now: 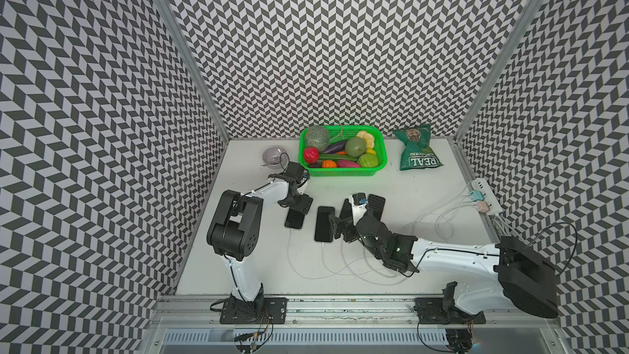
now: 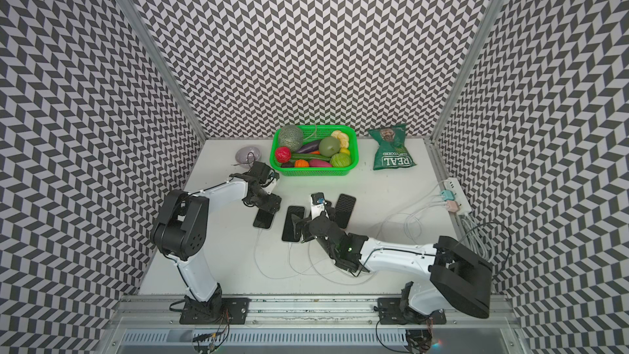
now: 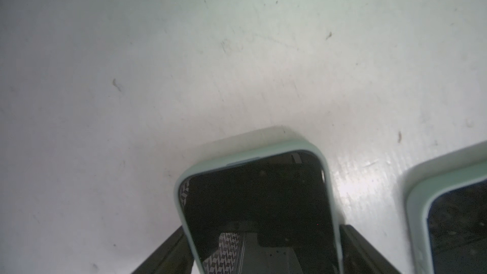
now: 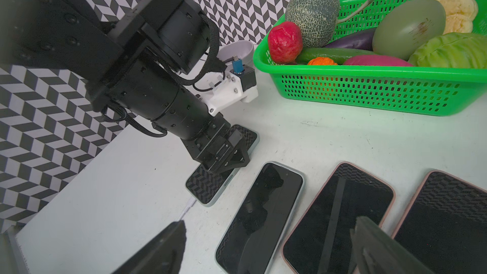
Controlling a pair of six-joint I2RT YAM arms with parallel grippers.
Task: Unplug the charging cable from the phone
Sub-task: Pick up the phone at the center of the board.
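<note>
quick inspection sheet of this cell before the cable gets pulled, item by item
surface: white table, scuffed
job's things: leftmost phone of four in a row, white plug in
clutter: green basket of toy produce, chip bag, grey bowl at the back
grippers: left gripper astride the leftmost phone, contact unclear; right gripper open by the middle phones
cables: charging cables looped in front, running to power strip
surroundings: chevron walls on three sides
</note>
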